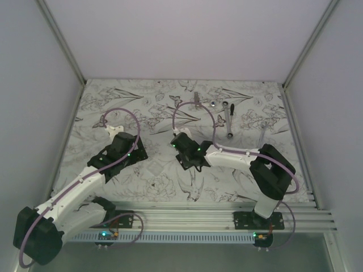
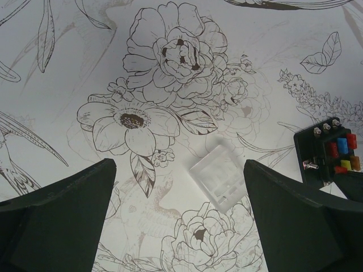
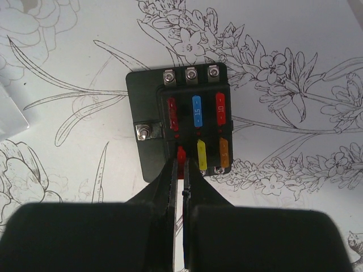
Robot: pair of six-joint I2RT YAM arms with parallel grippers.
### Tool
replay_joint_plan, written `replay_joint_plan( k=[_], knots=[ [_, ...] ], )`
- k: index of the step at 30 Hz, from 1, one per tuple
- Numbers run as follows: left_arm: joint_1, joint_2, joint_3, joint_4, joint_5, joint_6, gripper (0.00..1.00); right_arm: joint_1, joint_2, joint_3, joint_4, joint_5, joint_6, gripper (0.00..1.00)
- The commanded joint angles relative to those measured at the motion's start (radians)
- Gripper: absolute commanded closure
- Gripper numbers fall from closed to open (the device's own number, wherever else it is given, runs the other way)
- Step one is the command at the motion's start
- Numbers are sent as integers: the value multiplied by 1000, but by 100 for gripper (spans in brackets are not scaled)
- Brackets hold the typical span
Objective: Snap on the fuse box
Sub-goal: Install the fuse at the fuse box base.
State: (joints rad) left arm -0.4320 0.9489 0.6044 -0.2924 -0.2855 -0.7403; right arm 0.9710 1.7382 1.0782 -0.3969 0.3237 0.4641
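Observation:
The fuse box (image 3: 148, 102) is a black square block lying flat on the flower-printed table, with red, blue, yellow and orange fuses in its slots. My right gripper (image 3: 182, 161) is shut, its tips resting at the red fuse (image 3: 181, 153) on the box's near edge; I cannot tell if they pinch it. A clear plastic cover (image 2: 220, 177) lies on the table between the fingers of my left gripper (image 2: 178, 170), which hangs wide open above it, touching nothing. The fuse box (image 2: 326, 150) shows at the right edge of the left wrist view. From above, both grippers (image 1: 127, 148) (image 1: 184, 148) are mid-table.
A silver ratchet wrench (image 1: 228, 119) lies at the back right, with small metal parts (image 1: 197, 101) beside it and a thin rod (image 1: 262, 135) further right. White walls close in the table on three sides. An aluminium rail (image 1: 198, 218) runs along the near edge.

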Motion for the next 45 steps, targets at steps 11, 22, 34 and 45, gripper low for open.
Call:
replay_joint_plan(
  k=[11,22,34,45],
  knots=[
    [6,5,0,-29,3,-2,0,6,-38,-38,86,-104,-231,100],
    [6,2,-1,-30,5,-1,0,-6,-83,-33,95,-83,-249,100],
    [6,4,1,-30,6,0,1,-14,-33,-39,101,-87,-237,100],
    [5,4,1,-30,7,0,1,-15,-2,-64,124,-88,-216,100]
  ],
)
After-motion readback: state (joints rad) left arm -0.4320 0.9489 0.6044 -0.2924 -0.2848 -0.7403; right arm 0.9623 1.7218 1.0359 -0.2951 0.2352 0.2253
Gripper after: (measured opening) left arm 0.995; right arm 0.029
